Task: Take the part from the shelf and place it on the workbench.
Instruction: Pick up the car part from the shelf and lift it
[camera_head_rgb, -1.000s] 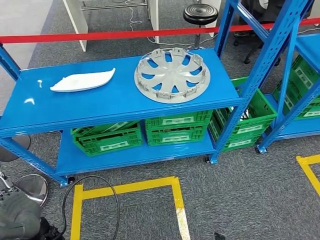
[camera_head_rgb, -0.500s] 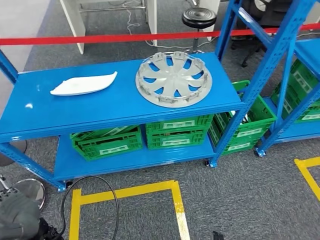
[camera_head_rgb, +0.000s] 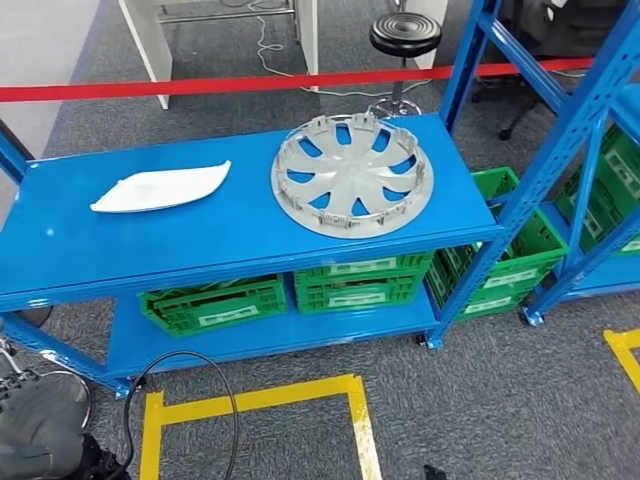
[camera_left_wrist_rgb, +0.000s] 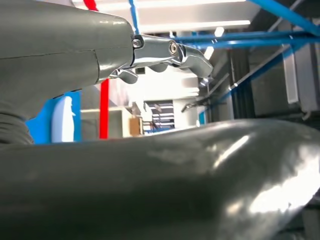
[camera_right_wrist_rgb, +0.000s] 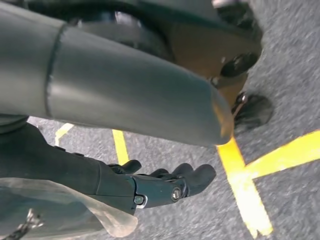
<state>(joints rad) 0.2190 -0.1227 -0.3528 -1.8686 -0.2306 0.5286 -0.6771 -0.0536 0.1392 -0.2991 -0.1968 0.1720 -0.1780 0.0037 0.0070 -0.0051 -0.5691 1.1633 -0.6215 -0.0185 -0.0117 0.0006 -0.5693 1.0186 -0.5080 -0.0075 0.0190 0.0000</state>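
A pale grey hubcap (camera_head_rgb: 352, 173) lies flat on the blue shelf's (camera_head_rgb: 226, 235) top board toward its right end, inner face up, with curved spokes and clips round its rim. Being round, it has no long axis. A slim white part (camera_head_rgb: 160, 187) lies well apart, lengthwise along the shelf. Green crates (camera_head_rgb: 355, 283) below carry unreadable white labels. The right hand (camera_right_wrist_rgb: 162, 185) hangs above the floor holding nothing, fingers loosely extended; whether the left hand (camera_left_wrist_rgb: 166, 52) is open or closed cannot be told.

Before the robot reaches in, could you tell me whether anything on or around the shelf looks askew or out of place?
One green crate on the lower shelf sits tilted beside the squarely stacked crates. The robot's own black cable loops in the air in front. The wheel cover and white part lie flat on the top shelf.
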